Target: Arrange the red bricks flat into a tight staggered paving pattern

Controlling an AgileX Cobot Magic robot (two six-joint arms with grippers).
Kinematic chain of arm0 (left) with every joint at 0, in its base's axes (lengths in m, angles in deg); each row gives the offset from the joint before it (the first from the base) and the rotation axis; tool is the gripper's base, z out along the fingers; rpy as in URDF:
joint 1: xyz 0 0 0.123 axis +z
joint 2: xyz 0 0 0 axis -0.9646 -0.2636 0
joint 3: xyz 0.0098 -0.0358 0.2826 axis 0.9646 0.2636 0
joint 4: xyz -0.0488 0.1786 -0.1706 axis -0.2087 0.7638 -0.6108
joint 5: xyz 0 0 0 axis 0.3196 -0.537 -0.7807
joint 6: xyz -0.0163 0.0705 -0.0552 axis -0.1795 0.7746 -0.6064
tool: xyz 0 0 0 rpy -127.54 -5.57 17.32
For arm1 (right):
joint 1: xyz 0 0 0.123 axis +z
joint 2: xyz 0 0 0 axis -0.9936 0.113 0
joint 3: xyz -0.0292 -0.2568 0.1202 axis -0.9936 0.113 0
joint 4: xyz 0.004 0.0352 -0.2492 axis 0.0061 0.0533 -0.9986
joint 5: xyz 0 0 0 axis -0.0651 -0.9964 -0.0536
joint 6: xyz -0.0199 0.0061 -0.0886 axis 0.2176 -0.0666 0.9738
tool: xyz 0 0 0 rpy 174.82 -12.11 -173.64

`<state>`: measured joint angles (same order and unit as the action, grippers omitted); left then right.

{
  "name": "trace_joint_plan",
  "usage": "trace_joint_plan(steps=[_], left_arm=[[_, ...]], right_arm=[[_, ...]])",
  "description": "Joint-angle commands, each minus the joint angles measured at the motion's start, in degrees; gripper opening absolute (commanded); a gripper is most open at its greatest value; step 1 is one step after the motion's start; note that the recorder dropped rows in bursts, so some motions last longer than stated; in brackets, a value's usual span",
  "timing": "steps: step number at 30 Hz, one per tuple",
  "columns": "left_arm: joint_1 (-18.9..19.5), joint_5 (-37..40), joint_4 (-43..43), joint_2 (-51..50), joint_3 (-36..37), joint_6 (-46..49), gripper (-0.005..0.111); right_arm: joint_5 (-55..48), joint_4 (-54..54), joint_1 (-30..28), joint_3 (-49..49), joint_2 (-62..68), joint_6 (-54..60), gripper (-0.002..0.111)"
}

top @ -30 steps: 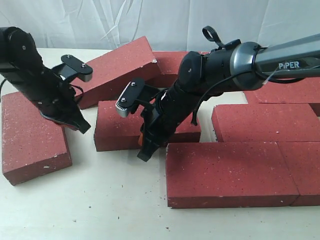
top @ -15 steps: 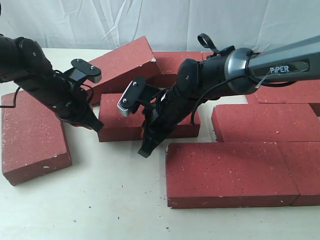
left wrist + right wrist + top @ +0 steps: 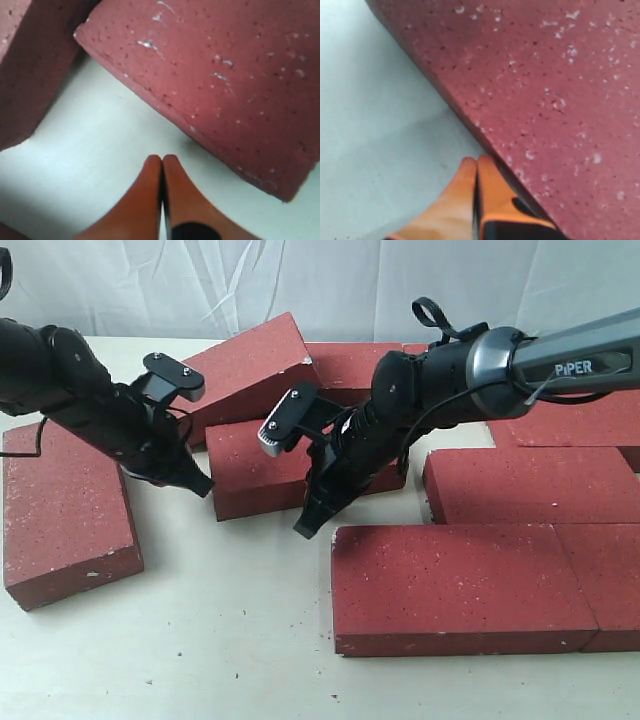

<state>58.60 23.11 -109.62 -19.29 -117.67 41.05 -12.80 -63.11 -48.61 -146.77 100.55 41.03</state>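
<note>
Red brick (image 3: 235,470) lies askew mid-tabletop (image 3: 220,640), both arms' jaws pressed together beside it, likely awaiting a squaring push toward the right-edge rows (image 3: 465,585).

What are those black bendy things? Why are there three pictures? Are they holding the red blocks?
Those are two robot arms. Each ends in a pincher called a gripper: the left gripper and the right gripper. The wide picture comes from a camera standing away from the arms. The other two come from little cameras on the arms' wrists, so you see the orange fingertips up close. On the pale table lie red bricks, and a tilted brick leans at the back. Nothing is held. Both grippers are pinched shut and empty, with their tips close by the middle brick.
</note>
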Motion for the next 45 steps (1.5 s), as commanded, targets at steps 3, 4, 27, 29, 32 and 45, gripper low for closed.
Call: trace_joint_plan(steps=[3, 4, 27, 29, 32, 45], left_arm=[[-0.3, -2.6, -4.8, -1.9, -2.9, 0.0, 0.0], [-0.6, -2.6, -5.0, -1.9, -3.2, 0.0, 0.0], [-6.1, -13.9, -6.3, -4.6, -4.6, 0.2, 0.0], [-6.3, -15.6, -6.2, -4.7, -4.6, 0.2, 0.0], [-6.3, -15.7, -5.7, -4.7, -4.6, 0.2, 0.0], [-5.1, -17.5, -2.2, -4.7, -4.6, -0.8, 0.0]], right_arm=[[-1.2, -0.1, -0.1, -0.3, -1.1, -0.2, -0.001], [-1.5, 0.2, -0.1, -0.3, -1.1, -0.2, -0.001], [-3.3, -4.4, -0.3, -0.3, -1.5, -2.6, -0.001], [-2.4, -4.4, -0.3, -0.3, -1.5, -3.0, -0.001], [-0.5, -4.4, -0.3, -0.3, -1.4, -4.1, -0.001], [6.7, -4.6, -0.3, -0.3, 1.6, -4.3, -0.001]])
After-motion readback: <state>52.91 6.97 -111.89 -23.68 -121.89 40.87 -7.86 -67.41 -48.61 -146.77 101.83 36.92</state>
